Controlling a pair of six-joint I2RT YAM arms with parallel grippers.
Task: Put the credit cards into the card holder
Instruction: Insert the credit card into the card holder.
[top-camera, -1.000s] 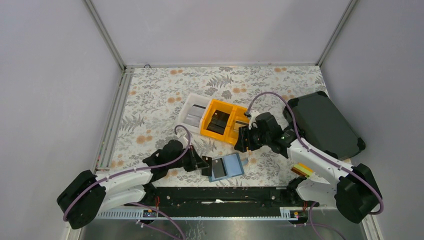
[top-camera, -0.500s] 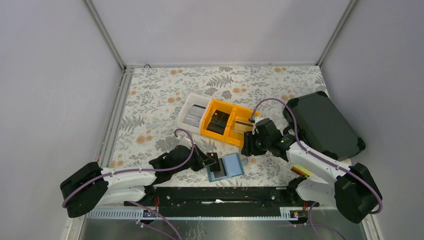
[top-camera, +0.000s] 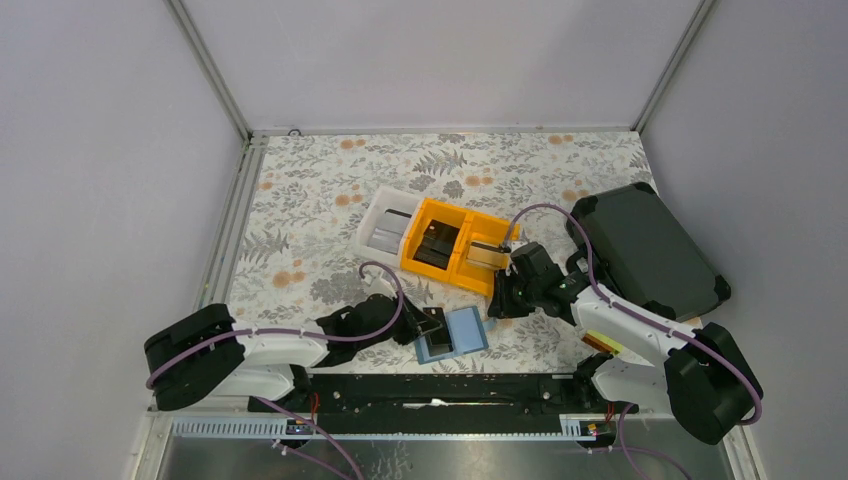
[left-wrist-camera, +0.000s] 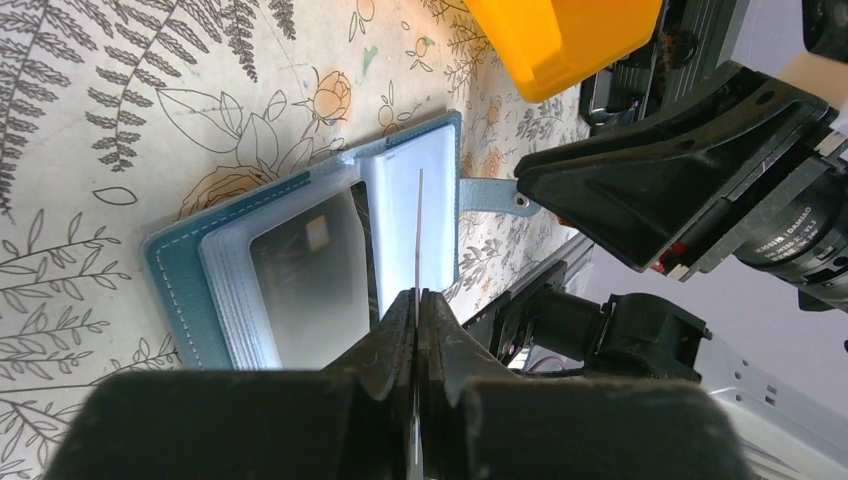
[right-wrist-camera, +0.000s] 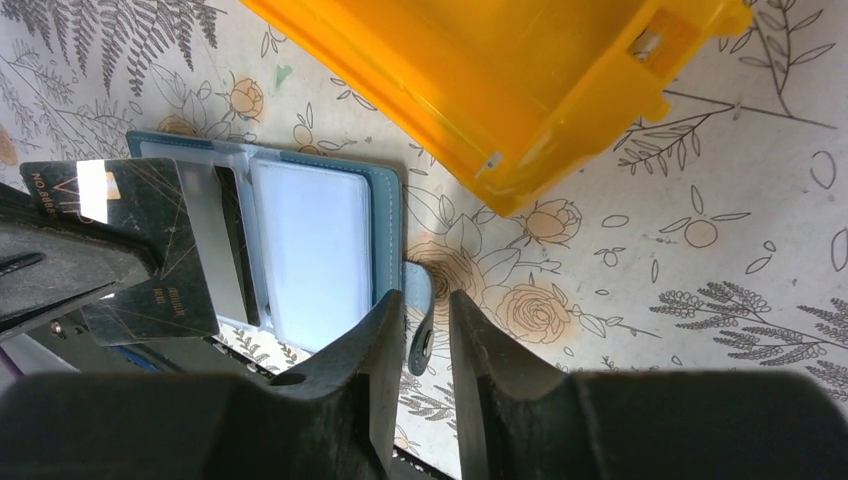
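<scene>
Your left end effector (left-wrist-camera: 418, 296) pinches a thin dark credit card (right-wrist-camera: 150, 230) — your right end effector (right-wrist-camera: 425, 312), slightly parted, straddles the soft tab (right-wrist-camera: 419, 288) of the teal card holder (right-wrist-camera: 310, 240).

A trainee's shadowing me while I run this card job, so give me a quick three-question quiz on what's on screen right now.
1. True or false: the left gripper is shut on a dark card.
2. The card holder is: A) folded shut, B) lying open, C) standing on edge.
3. Fill in: the right gripper has a finger on either side of the holder's side ____.
Key: 1 true; 2 B; 3 tab.
</scene>
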